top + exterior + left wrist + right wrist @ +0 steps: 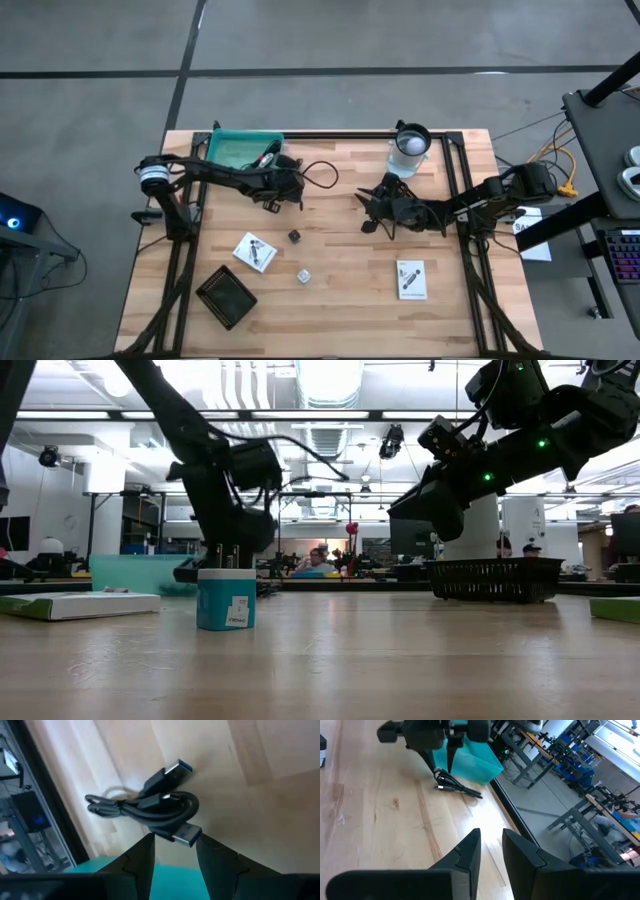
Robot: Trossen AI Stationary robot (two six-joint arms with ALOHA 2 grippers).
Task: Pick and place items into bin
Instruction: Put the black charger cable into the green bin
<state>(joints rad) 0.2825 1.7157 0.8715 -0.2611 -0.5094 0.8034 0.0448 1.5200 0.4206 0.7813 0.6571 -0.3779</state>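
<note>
A coiled black cable [150,810] with blue-tongued plugs lies flat on the wood next to the teal bin [240,150]. My left gripper [174,851] hangs just over it, pointing steeply down and open, and one plug [183,834] sits right off the gap between its fingertips. The right wrist view shows the same cable [455,785] under those fingers. My right gripper [491,845] waits open with nothing in it, near mid-table [385,212]. Two white packets [255,252] [411,279], a dark cube [295,236] and a white cube [303,276] lie loose nearer the front.
A clear cup with a white ball [410,145] stands at the far edge behind my right gripper. A flat black square thing [225,297] lies near the front left. A black-and-red cable [266,156] lies in the bin. Bare wood stretches between the two arms.
</note>
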